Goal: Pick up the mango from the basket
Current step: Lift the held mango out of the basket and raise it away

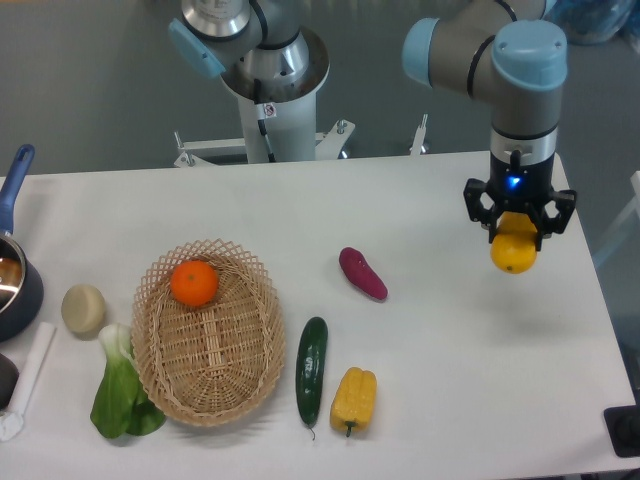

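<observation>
The yellow-orange mango (514, 254) hangs in the air over the right side of the table, far from the basket. My gripper (517, 235) points down at a slight tilt and is shut on the mango's upper half, so only the fruit's lower part shows below the fingers. The tan wicker basket (232, 387) lies at the left front of the table and holds only a round orange (194, 283) near its far end.
A purple sweet potato (363, 273) lies mid-table. A dark cucumber (312, 367) and a yellow bell pepper (354, 399) lie right of the basket. Bok choy (121, 387), a pale round item (83, 308) and a blue-handled pot (14, 274) sit at the left.
</observation>
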Available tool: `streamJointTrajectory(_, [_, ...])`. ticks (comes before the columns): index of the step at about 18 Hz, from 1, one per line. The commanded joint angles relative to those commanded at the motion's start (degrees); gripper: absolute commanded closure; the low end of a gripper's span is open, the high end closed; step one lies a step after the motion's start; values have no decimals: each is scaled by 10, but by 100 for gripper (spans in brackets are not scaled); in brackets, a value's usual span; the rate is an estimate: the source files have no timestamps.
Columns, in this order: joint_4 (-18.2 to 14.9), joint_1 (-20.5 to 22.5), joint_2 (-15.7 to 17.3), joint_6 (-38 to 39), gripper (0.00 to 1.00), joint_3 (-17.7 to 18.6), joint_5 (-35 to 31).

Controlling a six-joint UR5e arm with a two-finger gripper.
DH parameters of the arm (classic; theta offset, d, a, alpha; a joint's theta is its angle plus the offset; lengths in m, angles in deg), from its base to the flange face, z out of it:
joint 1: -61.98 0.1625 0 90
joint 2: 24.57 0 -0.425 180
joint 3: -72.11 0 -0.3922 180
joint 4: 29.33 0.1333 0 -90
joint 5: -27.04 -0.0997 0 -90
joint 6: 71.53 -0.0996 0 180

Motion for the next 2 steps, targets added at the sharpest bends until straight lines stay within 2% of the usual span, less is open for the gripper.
streamJointTrajectory(2, [0,0,0,0,60,-1,0])
